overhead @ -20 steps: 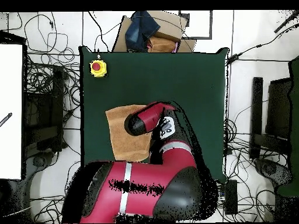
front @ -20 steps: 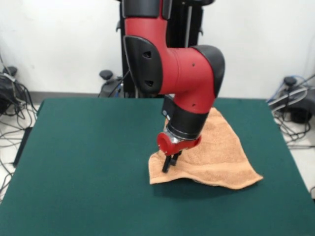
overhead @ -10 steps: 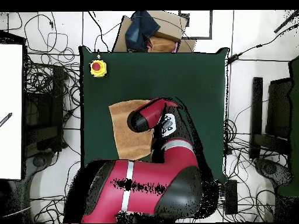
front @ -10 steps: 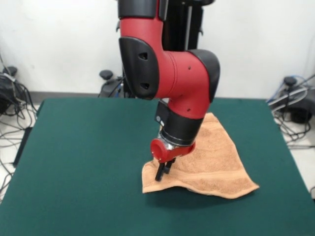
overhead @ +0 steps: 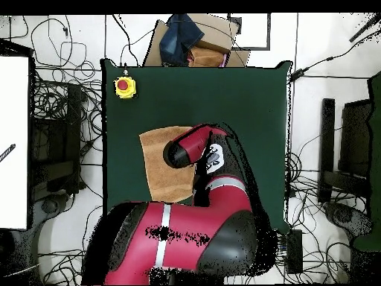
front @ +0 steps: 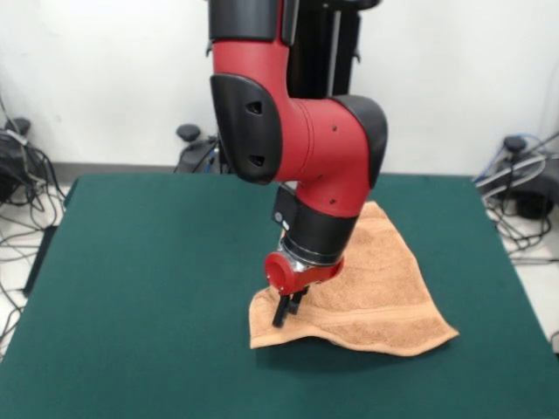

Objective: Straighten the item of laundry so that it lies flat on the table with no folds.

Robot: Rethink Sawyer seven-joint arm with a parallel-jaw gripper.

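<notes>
Pinching the towel (front: 367, 284) at its near corner, the gripper (front: 285, 311) stands closed on cloth, a fold raised just beside it. Remaining towel spreads away toward the far side of the table (front: 157, 262). Overhead, the arm (overhead: 197, 145) hides the grip, showing only the towel's outline.

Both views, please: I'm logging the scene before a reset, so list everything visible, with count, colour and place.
towel: one, peach-orange, on the table under the arm, near corner rumpled.
table: one, dark green top.
button box: one, yellow with red button, at a table corner in the overhead view.
cardboard box: one, brown, with dark blue cloth on it, just beyond the table edge.
cables: many, black, on the floor around the table.
arm: one, red and black.
gripper, part of the arm: one, black, on the towel's near corner.
</notes>
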